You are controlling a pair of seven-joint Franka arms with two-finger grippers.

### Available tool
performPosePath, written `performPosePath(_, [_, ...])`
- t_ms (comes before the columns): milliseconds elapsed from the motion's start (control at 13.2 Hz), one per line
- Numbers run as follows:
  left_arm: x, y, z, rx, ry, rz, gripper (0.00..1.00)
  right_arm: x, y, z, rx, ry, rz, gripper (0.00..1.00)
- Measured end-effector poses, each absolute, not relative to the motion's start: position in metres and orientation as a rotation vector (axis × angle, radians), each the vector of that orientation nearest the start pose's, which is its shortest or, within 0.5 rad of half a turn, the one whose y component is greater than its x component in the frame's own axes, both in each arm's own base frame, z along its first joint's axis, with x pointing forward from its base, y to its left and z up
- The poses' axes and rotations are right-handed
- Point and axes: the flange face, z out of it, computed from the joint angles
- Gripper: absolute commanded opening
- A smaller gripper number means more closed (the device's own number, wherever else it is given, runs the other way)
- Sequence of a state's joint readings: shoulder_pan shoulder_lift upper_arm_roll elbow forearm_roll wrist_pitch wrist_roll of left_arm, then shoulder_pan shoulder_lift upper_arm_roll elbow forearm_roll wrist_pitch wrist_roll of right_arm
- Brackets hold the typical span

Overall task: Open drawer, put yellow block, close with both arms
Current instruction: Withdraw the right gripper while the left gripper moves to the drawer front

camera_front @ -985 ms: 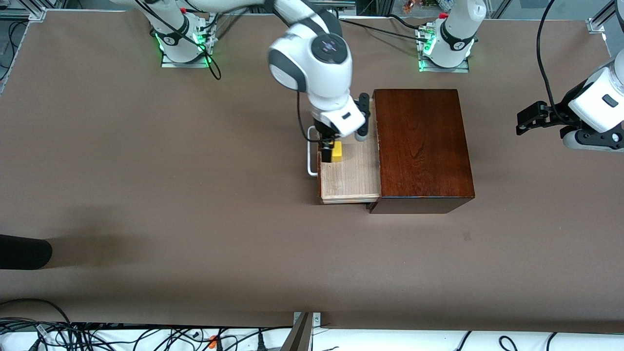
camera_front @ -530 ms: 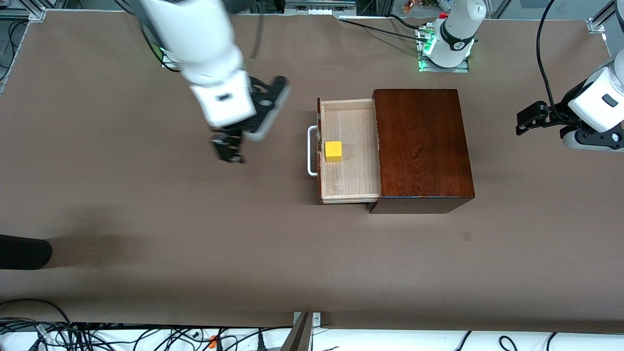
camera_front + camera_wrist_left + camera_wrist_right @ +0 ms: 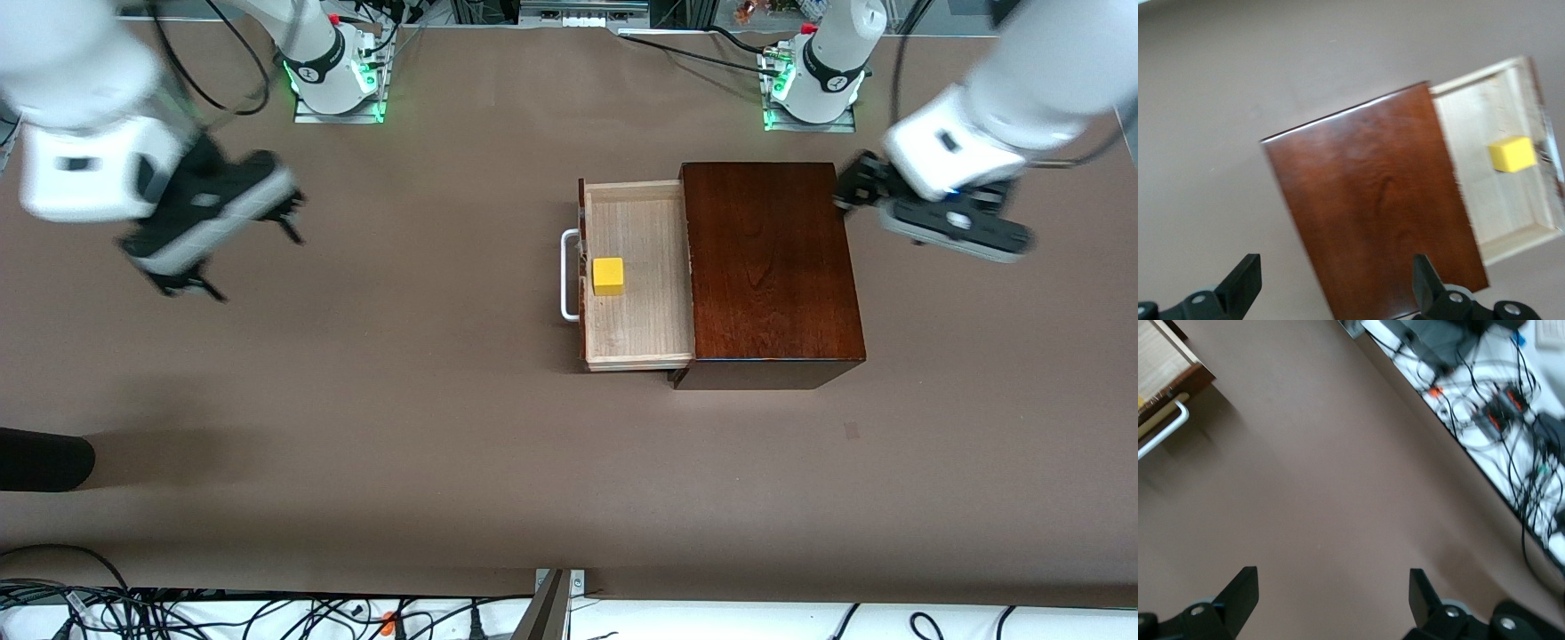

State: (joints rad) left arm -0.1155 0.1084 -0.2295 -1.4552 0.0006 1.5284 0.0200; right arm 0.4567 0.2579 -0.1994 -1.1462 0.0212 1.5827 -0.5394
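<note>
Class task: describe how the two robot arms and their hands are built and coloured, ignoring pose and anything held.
Both arms have glossy white rounded shells with dark grey joint bands. Black cables trail along them, and their bases glow green. The left arm's black two-finger hand sits under a white boxy wrist with a grey camera bar. The right arm's black two-finger hand has the same white wrist block with a small dark marking. The fingers are black wedges.

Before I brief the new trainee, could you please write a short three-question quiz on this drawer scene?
1. True or false: the yellow block lies in the open drawer.
2. The left hand is over: A) the drawer's handle; B) the mahogany box's edge at the left arm's end; C) the block.
3. Fill in: the right hand, over bare table toward the right arm's end, holds ____.

Key: 1 true; 2 B; 3 nothing, its fingers are open.
</note>
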Motion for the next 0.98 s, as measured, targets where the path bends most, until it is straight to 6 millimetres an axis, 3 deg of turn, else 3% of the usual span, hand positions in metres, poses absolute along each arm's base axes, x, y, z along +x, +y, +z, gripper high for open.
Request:
performPosePath(303, [0.513,-0.291,0.604,-3.055,0.88,0.096,1.0,0.576,0.107,0.691,-2.934,-1.065,-0.254,1.0])
performPosePath(455, [0.501,-0.337,0.584,-3.023,1.032,0.123,1.0,0.564,0.076,0.687,-2.941,-0.998,-0.225,1.0])
performPosePath(606, [0.487,-0.39,0.559,-2.941,1.311,0.118,1.0,0.555,0.05,0.677,-2.944,-0.936,-0.187,1.0])
performPosePath(758, [0.474,-0.436,0.532,-2.82,1.573,0.085,1.0,0.551,0.036,0.664,-2.949,-0.879,-0.146,1.0])
performPosePath(985, [0.466,-0.478,0.494,-2.572,1.903,0.023,1.0,0.551,0.036,0.65,-3.0,-0.633,-0.094,1.0])
